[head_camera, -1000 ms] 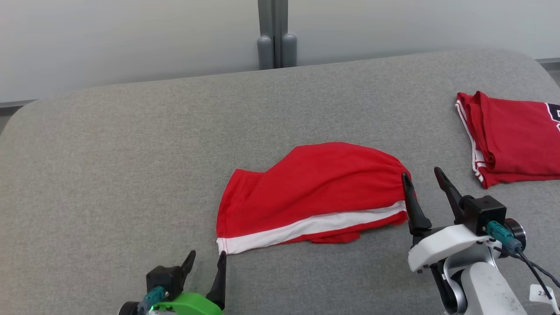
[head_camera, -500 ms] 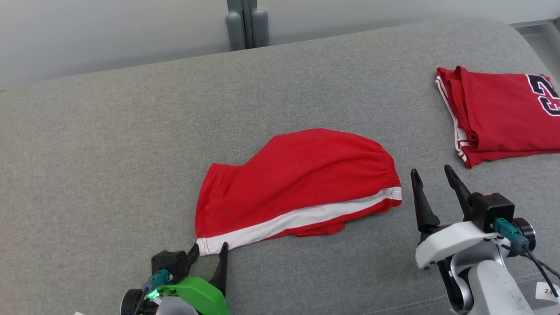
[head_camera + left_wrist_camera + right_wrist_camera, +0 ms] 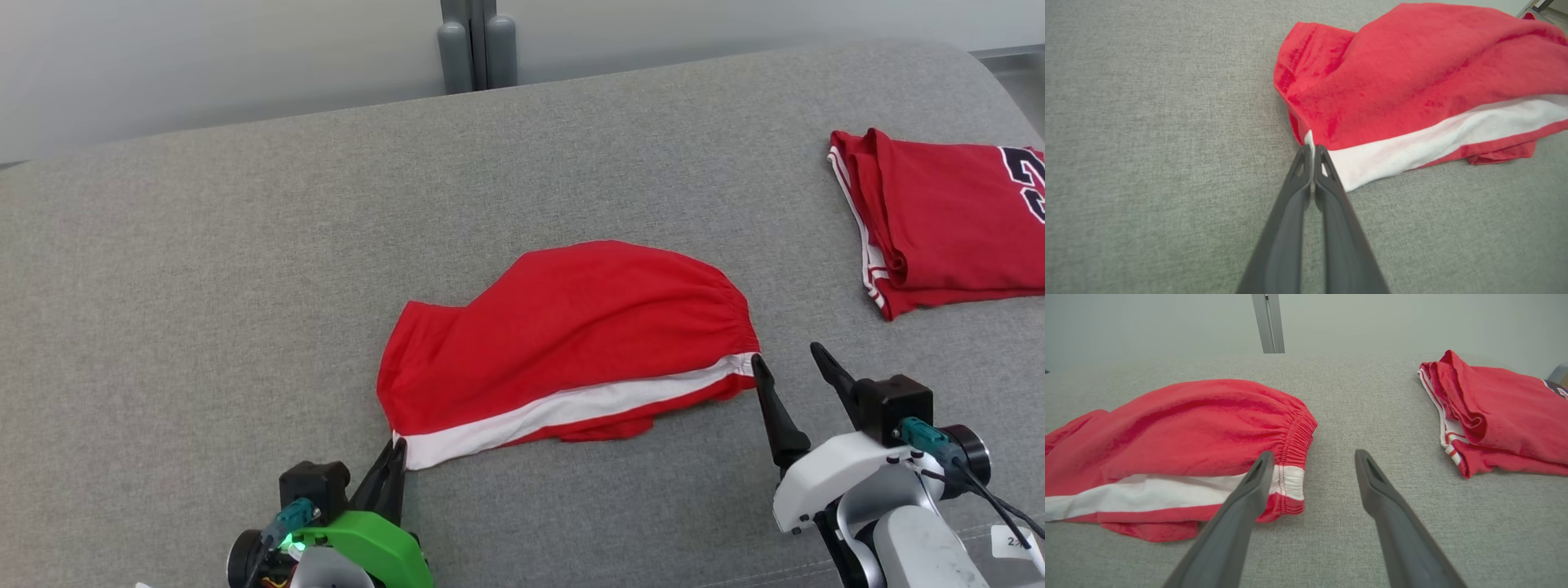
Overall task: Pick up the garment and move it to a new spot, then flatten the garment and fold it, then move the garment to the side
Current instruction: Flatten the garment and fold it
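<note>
Pinching the garment (image 3: 571,327) by its white-striped corner, left gripper (image 3: 1311,152).

right hand (image 3: 1314,454) spread beside red shorts (image 3: 1180,424) waistband

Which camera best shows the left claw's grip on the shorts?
The left wrist view: the left claw is shut on the shorts' white corner, close up. Head view shows it small; right wrist view shows the waistband end.

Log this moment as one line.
left gripper: shut on red shorts, hem corner | right gripper: open by waistband
</note>
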